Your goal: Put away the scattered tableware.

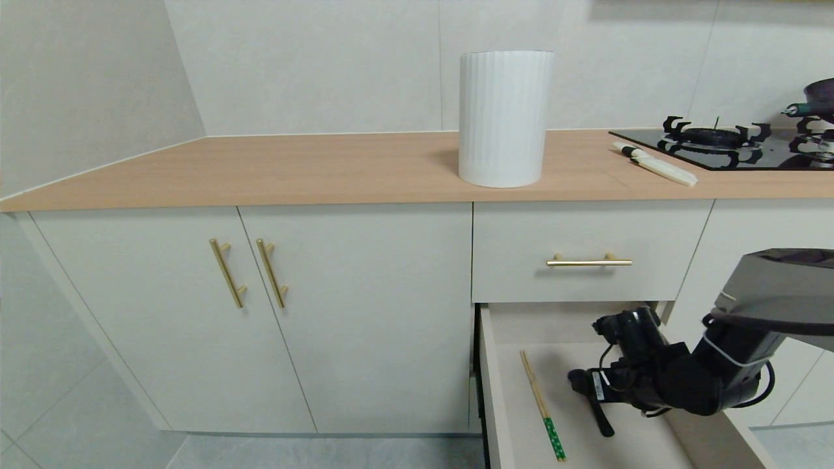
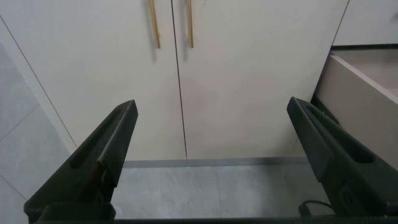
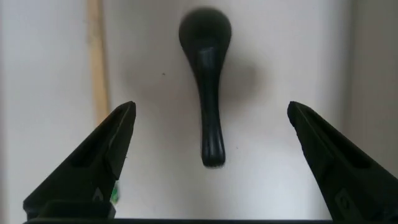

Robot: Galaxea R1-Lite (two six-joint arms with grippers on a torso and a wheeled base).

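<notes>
2 chopsticks (image 1: 539, 404), black spoon (image 3: 208, 93) in drawer (image 1: 490, 384), left tool (image 2: 211, 104) and right tool (image 3: 209, 109) spread apart

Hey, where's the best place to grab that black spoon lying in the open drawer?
Grip the black spoon mid-handle, coming straight down: it lies flat on the drawer floor, and the slim straight handle fits between jaws set across it.

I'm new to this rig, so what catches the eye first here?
A tall white ribbed cylinder stands on the wooden countertop. Lower down, an open pale drawer holds wooden chopsticks with green ends and a black spoon, with the open right gripper above the spoon.
</notes>
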